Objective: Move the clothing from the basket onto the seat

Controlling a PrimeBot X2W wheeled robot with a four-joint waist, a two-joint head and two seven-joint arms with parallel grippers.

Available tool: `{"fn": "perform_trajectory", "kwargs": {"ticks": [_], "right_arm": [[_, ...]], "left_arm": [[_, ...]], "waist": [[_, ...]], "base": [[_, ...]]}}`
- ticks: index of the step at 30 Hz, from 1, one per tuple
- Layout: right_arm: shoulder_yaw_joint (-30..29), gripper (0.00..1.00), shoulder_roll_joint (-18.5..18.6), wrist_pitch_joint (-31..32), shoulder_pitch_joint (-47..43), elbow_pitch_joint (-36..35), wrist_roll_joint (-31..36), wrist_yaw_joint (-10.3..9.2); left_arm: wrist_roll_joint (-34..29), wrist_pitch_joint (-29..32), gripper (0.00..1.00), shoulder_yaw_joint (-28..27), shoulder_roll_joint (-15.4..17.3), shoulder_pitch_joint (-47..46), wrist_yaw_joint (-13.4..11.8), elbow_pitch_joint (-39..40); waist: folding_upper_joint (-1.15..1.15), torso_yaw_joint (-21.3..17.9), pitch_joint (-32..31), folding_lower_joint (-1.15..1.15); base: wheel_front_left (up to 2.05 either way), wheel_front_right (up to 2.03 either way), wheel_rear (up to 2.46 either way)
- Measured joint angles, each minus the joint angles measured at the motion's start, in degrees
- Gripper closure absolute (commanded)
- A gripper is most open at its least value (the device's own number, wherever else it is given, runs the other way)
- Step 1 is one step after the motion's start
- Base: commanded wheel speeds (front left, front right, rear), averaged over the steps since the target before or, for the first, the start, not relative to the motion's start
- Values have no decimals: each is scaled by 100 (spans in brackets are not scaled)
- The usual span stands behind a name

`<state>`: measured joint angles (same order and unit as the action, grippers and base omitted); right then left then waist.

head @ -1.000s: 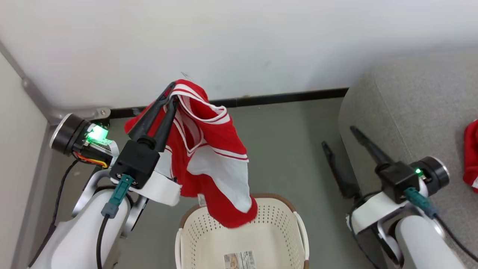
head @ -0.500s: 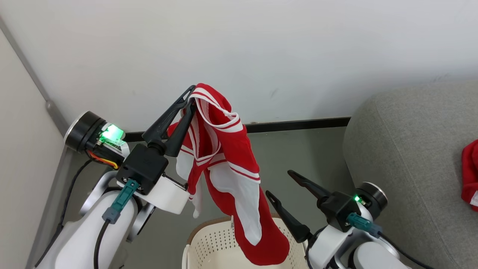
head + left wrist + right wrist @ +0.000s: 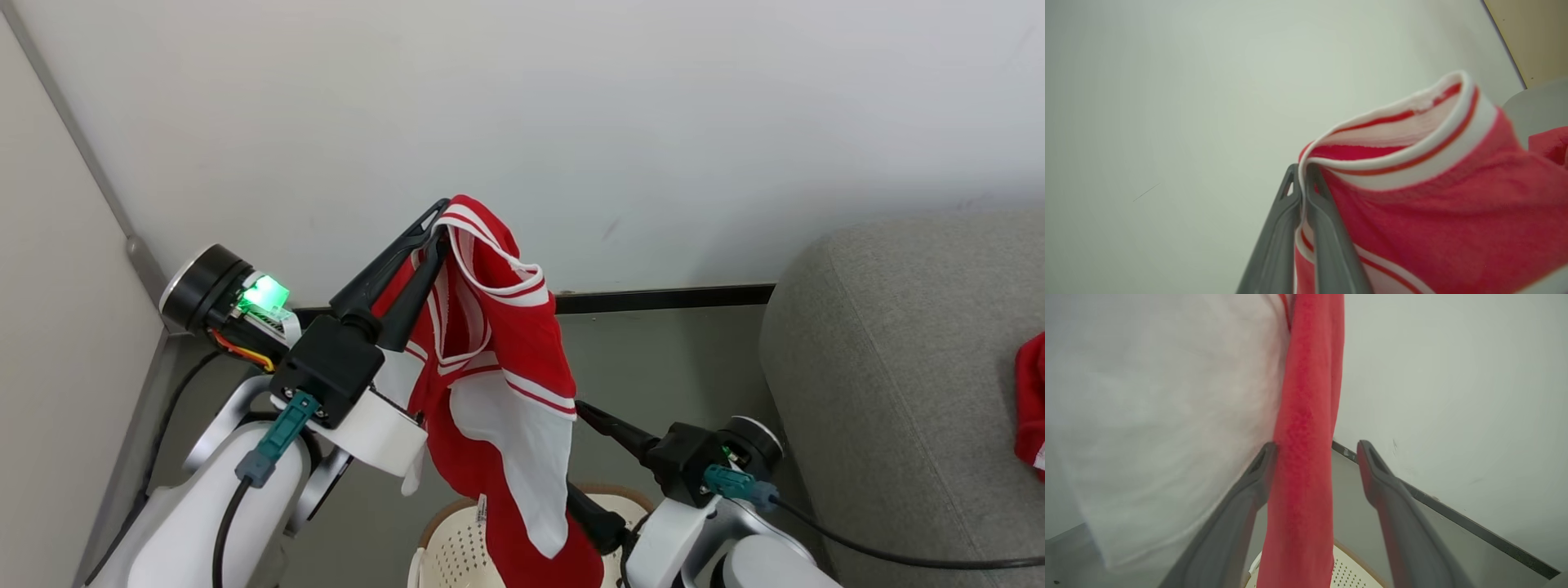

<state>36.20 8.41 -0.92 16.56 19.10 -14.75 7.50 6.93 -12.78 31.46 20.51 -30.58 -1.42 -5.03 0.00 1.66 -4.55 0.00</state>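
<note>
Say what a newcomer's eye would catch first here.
The bright red clothing dangles mid-picture in the head view, pinched at its white-striped band by the left gripper above the basket. Next comes the right gripper, open, with a red fold hanging between its fingers. Another red piece lies on the grey seat at far right.

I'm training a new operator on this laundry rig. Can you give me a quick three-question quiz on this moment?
1. True or false: the left hand is shut on the red garment.
2. The right hand is: A) shut on the fabric; B) open, with red fabric hanging between its fingers; C) shut and empty.
3. Short answer: what lies on the grey seat at the head view's right edge?
Key: 1 true; 2 B; 3 a second red garment.
</note>
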Motion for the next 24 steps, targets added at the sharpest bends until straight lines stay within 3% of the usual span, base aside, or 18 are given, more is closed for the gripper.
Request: {"fn": "perform_trajectory", "kwargs": {"ticks": [14, 15, 18, 20, 24], "right_arm": [[298, 0, -197, 48, 402, 864, -454, 0], [298, 53, -215, 37, 467, 962, -468, 0], [299, 71, -238, -22, 588, 1093, -509, 0], [298, 96, -242, -108, 666, 1146, -509, 0], [289, 100, -252, -222, 811, 1317, -561, 0]], "left_arm": [[46, 75, 100, 113, -97, 1, 51, 259], [54, 75, 100, 120, -109, 1, 76, 288], [64, 76, 100, 124, -114, 1, 92, 325], [109, 76, 100, 123, -115, 3, 92, 334], [212, 83, 100, 58, -109, 40, 85, 335]], "waist": [[0, 154, 24, 0], [0, 178, 35, 0], [0, 208, 55, 0], [0, 222, 68, 0], [0, 216, 93, 0]], "base": [[0, 0, 0], [0, 0, 0], [0, 0, 0], [0, 0, 0], [0, 0, 0]]}}
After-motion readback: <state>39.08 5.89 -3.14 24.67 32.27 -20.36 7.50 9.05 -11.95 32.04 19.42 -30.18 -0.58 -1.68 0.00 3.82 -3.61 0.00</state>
